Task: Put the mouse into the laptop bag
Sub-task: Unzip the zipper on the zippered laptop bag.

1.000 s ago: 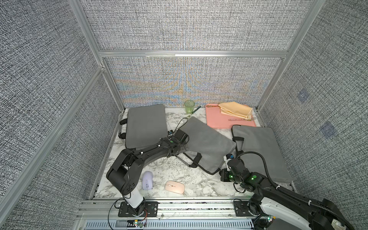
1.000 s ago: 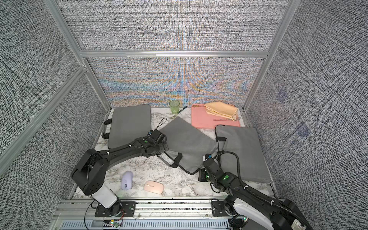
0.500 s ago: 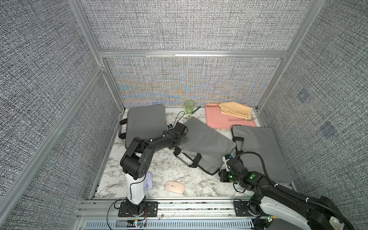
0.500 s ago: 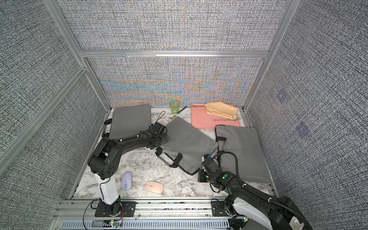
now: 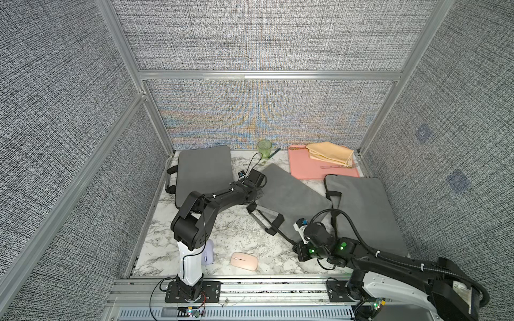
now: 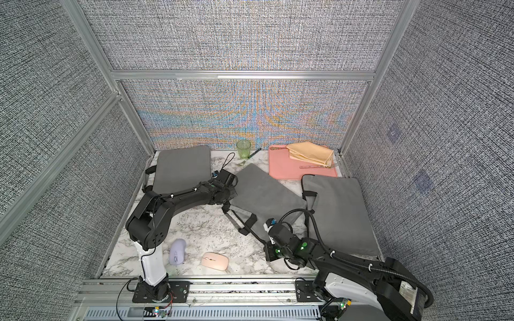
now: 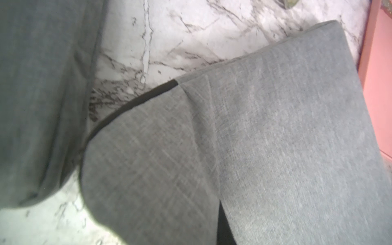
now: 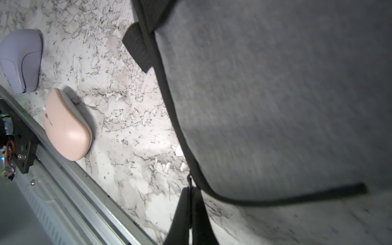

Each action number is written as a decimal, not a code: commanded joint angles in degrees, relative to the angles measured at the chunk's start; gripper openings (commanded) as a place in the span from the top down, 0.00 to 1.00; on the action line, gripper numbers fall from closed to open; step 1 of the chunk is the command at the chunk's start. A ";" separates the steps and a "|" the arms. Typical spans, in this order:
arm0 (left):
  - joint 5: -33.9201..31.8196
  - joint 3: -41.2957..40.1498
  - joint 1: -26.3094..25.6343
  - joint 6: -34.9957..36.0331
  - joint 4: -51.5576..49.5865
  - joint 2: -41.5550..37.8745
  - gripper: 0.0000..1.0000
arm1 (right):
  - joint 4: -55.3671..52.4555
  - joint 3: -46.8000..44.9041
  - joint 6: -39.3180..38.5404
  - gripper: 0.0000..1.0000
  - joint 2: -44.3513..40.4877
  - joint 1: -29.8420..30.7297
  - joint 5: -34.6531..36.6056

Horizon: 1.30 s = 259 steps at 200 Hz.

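Seen from above, a marble table (image 5: 230, 230) inside a grey fabric-walled booth carries three flat grey laptop bags and two computer mice. The pink mouse (image 5: 244, 261) lies loose on the bare marble near the front edge. The lilac mouse (image 6: 177, 251) lies just beside it, close to the left arm's base. Neither mouse is in a bag or in a gripper, so the packing itself is not yet begun. Both arms reach instead to the middle bag (image 5: 292, 194), which lies slantwise between the left bag (image 5: 204, 172) and the right bag (image 5: 361, 211). The right gripper (image 8: 190, 191) sits at the near corner of the middle bag, its jaws clenched tight together right against the black zipper (image 8: 169, 101) that runs along the bag's edge. Whether a zip pull is pinched between them is too small to tell. The left gripper (image 5: 258, 195) is pressed low against the bag's far left edge. Its wrist view shows grey cloth creased into a fold with a dark gap along the seam, and no fingers, so I cannot tell whether it is clamped on the cloth or loose. Judging by this placement, one arm is there to steady the bag while the other works the zipper, so that a mouth opens for a mouse. At the back stand a green cup (image 5: 264, 148) and a pink tray (image 5: 311, 169) holding a folded yellow cloth (image 5: 331, 154), all well apart from the work.
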 commanded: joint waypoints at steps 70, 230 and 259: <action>-10.49 -16.94 -11.54 -12.26 2.50 -16.11 1.00 | -0.42 5.66 5.54 1.00 6.46 -2.57 6.35; -21.98 -27.95 -11.63 -1.67 3.49 -34.15 0.17 | -6.85 1.50 3.43 1.00 -4.11 -16.38 8.72; -12.24 -27.06 -5.92 2.51 5.60 -29.51 0.17 | -7.91 1.06 3.31 1.00 -4.45 -17.73 9.26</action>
